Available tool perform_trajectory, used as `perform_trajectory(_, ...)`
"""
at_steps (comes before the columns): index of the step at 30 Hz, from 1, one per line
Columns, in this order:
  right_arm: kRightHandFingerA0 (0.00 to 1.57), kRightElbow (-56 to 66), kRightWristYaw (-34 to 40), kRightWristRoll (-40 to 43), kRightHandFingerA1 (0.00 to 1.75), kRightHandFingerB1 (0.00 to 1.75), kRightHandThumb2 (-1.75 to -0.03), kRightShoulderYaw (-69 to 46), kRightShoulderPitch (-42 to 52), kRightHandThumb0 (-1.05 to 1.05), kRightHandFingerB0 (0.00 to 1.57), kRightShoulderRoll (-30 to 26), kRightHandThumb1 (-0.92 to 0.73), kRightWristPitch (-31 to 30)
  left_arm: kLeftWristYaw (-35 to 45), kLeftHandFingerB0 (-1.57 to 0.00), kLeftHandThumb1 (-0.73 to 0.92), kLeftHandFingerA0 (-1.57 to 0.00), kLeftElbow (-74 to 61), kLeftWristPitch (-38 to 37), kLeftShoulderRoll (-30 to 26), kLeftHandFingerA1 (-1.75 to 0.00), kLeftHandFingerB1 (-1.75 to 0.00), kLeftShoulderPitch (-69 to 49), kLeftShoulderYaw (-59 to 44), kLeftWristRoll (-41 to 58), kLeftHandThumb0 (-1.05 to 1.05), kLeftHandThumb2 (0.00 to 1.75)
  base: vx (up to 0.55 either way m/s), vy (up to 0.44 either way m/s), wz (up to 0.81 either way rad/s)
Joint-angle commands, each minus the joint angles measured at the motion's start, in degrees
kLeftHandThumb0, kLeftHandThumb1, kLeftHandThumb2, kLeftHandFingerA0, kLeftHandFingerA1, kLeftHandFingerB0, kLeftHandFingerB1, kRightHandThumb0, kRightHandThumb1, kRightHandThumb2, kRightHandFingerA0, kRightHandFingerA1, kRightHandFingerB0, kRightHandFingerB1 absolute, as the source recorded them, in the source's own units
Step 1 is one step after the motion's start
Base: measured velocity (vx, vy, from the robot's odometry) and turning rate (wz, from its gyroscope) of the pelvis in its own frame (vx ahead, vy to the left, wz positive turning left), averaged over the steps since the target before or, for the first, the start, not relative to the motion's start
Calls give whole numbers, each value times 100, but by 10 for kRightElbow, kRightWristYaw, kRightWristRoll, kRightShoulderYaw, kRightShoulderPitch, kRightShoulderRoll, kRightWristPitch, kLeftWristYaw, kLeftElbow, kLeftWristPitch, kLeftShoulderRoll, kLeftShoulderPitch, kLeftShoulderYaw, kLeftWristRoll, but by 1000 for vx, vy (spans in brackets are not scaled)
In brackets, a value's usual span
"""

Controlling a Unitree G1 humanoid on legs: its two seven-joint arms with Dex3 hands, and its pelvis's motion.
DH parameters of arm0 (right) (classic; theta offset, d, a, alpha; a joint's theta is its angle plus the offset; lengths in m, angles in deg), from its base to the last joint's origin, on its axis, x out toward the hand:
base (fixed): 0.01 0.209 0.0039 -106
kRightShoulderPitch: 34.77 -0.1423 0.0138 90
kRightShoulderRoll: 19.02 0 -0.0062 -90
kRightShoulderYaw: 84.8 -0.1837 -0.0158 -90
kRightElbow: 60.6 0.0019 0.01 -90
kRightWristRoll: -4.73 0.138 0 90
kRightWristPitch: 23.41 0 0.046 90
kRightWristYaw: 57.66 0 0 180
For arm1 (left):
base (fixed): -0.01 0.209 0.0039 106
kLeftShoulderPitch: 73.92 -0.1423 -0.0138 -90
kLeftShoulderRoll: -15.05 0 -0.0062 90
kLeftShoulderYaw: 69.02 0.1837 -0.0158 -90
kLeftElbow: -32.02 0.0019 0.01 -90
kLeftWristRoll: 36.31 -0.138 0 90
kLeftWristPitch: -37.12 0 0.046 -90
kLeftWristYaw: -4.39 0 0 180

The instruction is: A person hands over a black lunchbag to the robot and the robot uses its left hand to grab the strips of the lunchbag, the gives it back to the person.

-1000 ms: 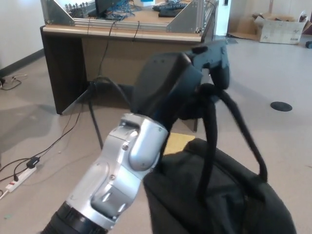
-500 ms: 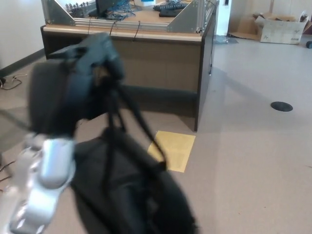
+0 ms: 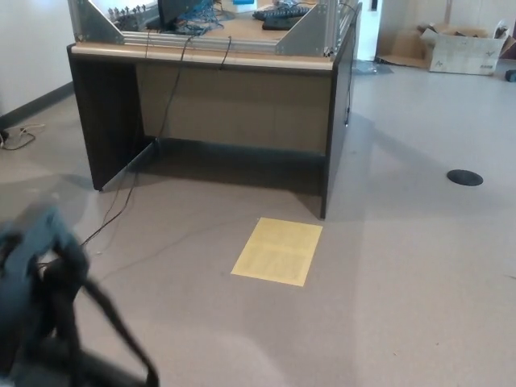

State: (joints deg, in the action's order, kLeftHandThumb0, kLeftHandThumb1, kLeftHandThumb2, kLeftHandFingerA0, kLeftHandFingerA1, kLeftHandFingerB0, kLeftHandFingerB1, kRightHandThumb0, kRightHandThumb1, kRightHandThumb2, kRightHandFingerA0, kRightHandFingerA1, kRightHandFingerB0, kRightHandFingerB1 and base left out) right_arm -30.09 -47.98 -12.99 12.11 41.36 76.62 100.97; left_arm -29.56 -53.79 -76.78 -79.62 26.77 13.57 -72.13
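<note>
Black and motion-blurred, the left hand (image 3: 36, 258) is closed on the lunchbag's straps (image 3: 101, 322), which are hanging down just below its fingers.

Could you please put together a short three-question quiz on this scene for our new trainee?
1. True or false: the left hand is at the lower left edge of the head view, with the lunchbag straps hanging from it.
2. What lies flat on the floor in front of the desk?
A. a yellow sheet
B. a red mat
C. a cardboard box
3. Fill in: the small round black disc sits on the floor to the ______ of the picture.

Key:
1. True; the hand is blurred.
2. A, the yellow sheet.
3. right
</note>
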Motion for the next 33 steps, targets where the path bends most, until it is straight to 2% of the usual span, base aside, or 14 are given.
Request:
perform_trajectory(1,69,-10,-1,6,50,47,-63,-4,2,-60,61,-14,-73,8,-174,-65,61,-84,146,-167,-25,-175,-175,-129,-20,-30,-6,55,0,0,0)
perform_trajectory(6,68,-13,-8,12,50,47,-63,-7,4,-60,60,-14,-72,11,-248,-63,58,-84,264,-190,-40,-175,-175,-146,-3,-55,-4,55,0,0,0)
perform_trajectory(15,68,-15,4,7,50,47,-63,-5,12,-59,62,-13,-73,15,-290,-61,63,-83,454,-206,-59,-175,-175,-138,21,-45,-13,55,0,0,0)
perform_trajectory(29,67,-14,3,7,49,47,-63,-5,8,-59,60,-13,-74,12,-330,-62,64,-84,538,-259,-74,-175,-175,-101,65,-33,-14,56,0,0,0)
perform_trajectory(33,66,-12,-1,9,48,47,-63,-5,12,-58,60,-13,-74,13,-368,-65,61,-87,543,-256,-85,-175,-175,-90,82,-46,-10,55,0,0,0)
